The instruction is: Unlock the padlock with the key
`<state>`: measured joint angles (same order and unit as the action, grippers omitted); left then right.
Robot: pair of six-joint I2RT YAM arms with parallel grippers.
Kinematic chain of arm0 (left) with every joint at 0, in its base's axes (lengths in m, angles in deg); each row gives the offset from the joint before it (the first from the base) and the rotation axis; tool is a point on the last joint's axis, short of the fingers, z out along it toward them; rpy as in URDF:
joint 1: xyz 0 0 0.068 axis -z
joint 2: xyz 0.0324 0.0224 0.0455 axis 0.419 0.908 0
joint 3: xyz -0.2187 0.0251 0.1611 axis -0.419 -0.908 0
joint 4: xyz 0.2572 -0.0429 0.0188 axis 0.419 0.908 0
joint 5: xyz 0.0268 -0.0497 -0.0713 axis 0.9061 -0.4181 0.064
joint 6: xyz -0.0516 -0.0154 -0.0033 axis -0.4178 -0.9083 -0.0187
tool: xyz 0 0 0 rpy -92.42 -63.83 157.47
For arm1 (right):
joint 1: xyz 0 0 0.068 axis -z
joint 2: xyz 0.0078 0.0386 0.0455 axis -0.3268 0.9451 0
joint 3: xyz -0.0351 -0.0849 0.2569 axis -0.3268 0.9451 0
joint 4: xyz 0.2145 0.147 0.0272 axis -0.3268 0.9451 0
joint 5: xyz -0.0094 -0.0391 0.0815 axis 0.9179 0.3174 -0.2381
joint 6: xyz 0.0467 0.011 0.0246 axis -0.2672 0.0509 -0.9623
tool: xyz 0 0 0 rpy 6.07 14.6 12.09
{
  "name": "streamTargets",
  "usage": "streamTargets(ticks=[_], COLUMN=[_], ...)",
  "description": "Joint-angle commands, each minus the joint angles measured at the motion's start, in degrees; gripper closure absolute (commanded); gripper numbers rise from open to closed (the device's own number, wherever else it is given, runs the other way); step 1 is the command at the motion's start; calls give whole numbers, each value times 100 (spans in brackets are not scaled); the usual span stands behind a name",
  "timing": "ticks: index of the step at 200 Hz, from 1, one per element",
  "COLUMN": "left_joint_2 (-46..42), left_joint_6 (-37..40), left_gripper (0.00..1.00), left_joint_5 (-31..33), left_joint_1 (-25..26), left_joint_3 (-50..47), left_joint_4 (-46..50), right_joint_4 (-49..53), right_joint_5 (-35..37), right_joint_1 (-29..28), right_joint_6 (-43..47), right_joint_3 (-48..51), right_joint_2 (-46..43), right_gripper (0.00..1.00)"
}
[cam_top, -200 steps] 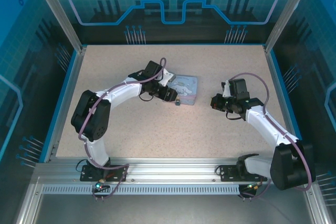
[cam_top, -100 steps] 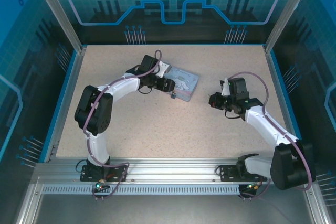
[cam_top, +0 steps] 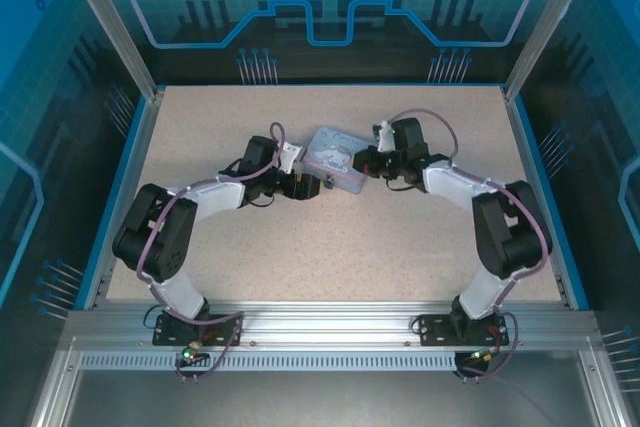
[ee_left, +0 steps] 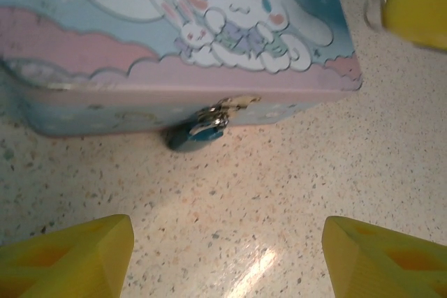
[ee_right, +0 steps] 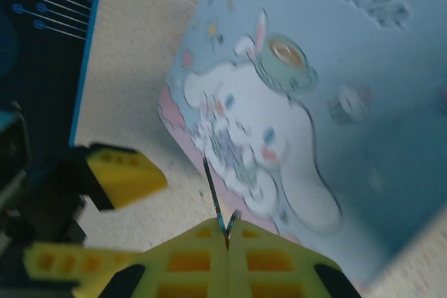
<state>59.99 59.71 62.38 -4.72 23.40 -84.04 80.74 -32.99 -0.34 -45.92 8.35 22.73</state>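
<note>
The padlock (ee_left: 198, 130) is hanging, seemingly locked, on the tin (ee_left: 140, 40). The right gripper (ee_right: 227, 232) is pinching the key (ee_right: 214, 197), not yet inserted. The left gripper (ee_left: 227, 256) is standing wide open, empty.

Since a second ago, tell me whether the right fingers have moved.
Yes. In the top view the right fingers went left and slightly back, away from the table's right rim, and now sit at the tin, by its right edge.
</note>
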Motion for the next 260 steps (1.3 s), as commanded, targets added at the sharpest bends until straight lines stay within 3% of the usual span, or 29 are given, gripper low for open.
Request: streamTargets(ticks=[1, 107, 151, 224, 260], left_joint_2=[20, 1020, 1326, 1570, 1730], left_joint_6=[-242, -882, -1028, -1057, -1001], left_gripper=[27, 27, 27, 27, 27], left_joint_5=[-336, -595, -463, 267, 91], left_joint_1=[-28, 70, 266, 383, 428], left_joint_3=[-66, -251, -327, -563, -424], left_joint_4=[-639, -1867, -2404, -3317, -3403], right_joint_4=[-374, 535, 704, 780, 771], right_joint_5=[-204, 276, 425, 465, 479], right_joint_1=[-59, -66, -71, -72, -70], right_joint_6=[-212, -55, 54, 108, 95], right_joint_3=[-373, -606, -508, -464, -464], right_joint_2=[434, 1102, 1062, 965, 939], right_gripper=[100, 100, 100, 100, 100])
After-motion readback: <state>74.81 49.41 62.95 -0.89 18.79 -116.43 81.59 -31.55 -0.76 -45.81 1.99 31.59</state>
